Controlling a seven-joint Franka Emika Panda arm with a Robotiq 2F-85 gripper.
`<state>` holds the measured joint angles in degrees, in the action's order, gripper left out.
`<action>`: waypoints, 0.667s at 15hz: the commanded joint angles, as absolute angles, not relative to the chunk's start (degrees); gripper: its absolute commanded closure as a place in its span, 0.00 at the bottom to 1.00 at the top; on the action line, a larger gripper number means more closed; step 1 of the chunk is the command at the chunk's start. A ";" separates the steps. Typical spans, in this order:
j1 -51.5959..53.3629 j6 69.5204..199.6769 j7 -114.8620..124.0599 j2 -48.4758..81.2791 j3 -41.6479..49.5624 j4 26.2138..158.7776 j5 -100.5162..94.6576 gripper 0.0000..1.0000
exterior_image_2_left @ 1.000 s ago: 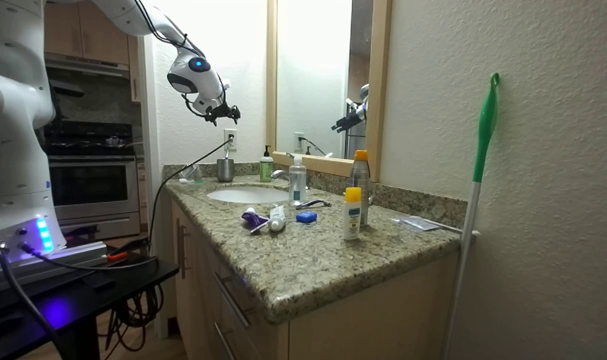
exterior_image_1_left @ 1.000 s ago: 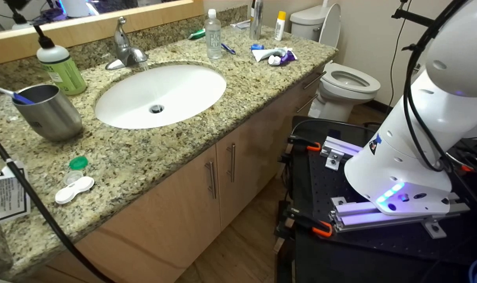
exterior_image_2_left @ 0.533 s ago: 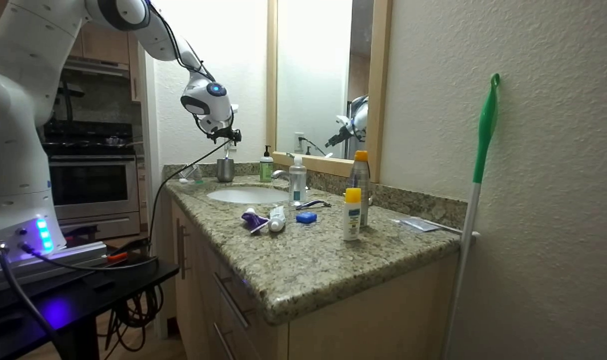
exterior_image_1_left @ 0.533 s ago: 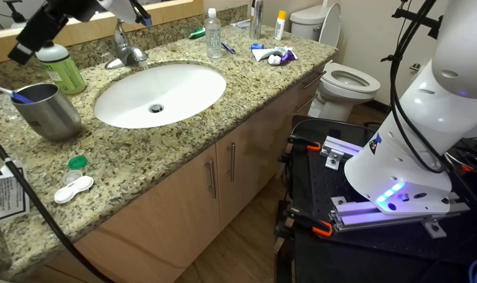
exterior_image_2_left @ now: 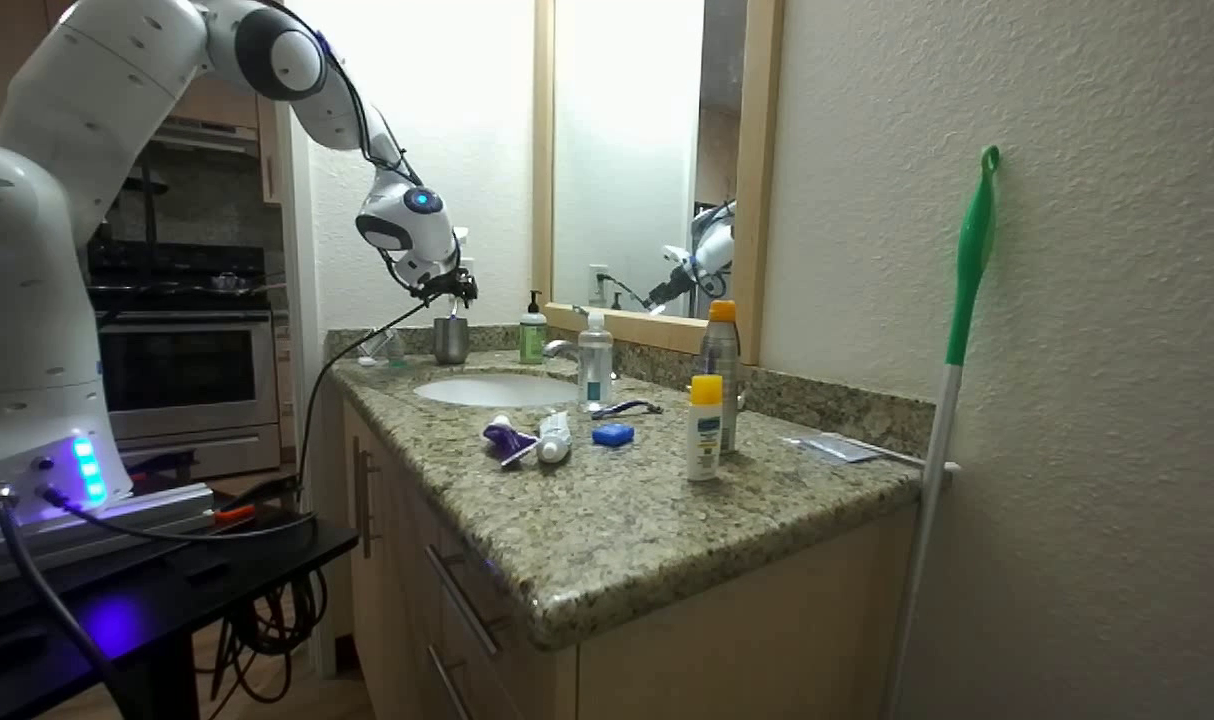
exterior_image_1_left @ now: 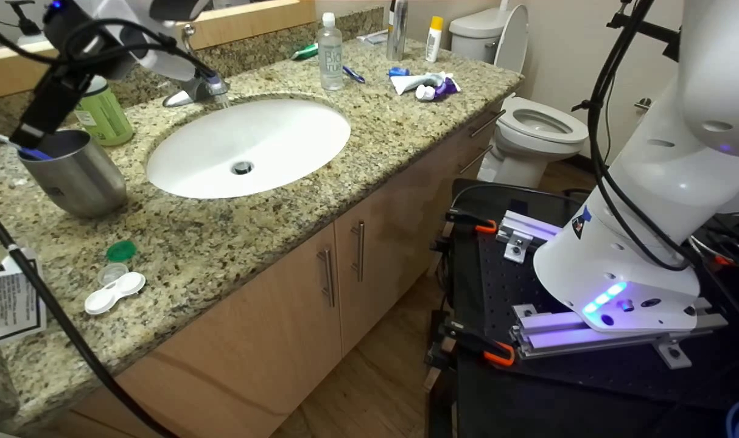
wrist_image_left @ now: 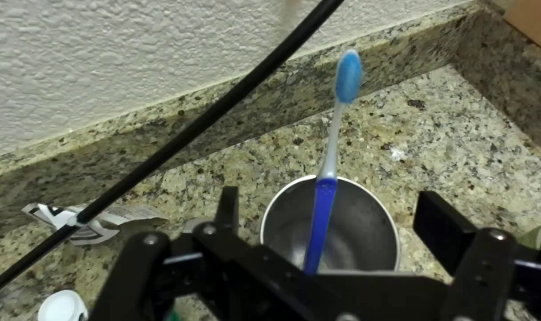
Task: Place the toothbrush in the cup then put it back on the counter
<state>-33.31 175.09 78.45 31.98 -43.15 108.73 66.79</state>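
Wrist view and both exterior views show the speckled beige-brown granite counter [exterior_image_2_left: 607, 520], with the grey, tapered metal cup [exterior_image_1_left: 80, 182] upright on it. Based well apart from the cup, the white jointed robot arm [exterior_image_2_left: 117, 90] arches over, its wrist slanting down above the cup. A granite backsplash [wrist_image_left: 413, 62] runs near the cup; a white oval sink [exterior_image_1_left: 284, 146] lies beside the cup, bare granite between them. Black and two-fingered, the gripper [wrist_image_left: 329, 214] is spread wide just above the cup; whether a finger touches the rim I cannot tell. Past the sink from the cup, a clear plastic bottle [exterior_image_1_left: 331, 64] reads "Bio" over "tru"; lettering on the cup's wall is too blurred to read. Slim, with a blue handle, whitish neck and blue head, the toothbrush [wrist_image_left: 321, 214] stands tilted in the cup, leaning across its rim. Between the cup and the counter's front edge lie a white plastic contact-lens case [exterior_image_1_left: 115, 293] and a round green cap [exterior_image_1_left: 120, 250].
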 commanded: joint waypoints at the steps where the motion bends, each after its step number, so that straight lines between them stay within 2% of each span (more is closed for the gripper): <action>1: -32.73 176.12 77.50 33.74 -43.29 107.23 66.79 0.00; 10: -28.60 179.66 75.99 40.96 -43.00 98.90 66.13 0.00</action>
<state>-30.80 177.17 76.44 38.21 -43.17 103.08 66.73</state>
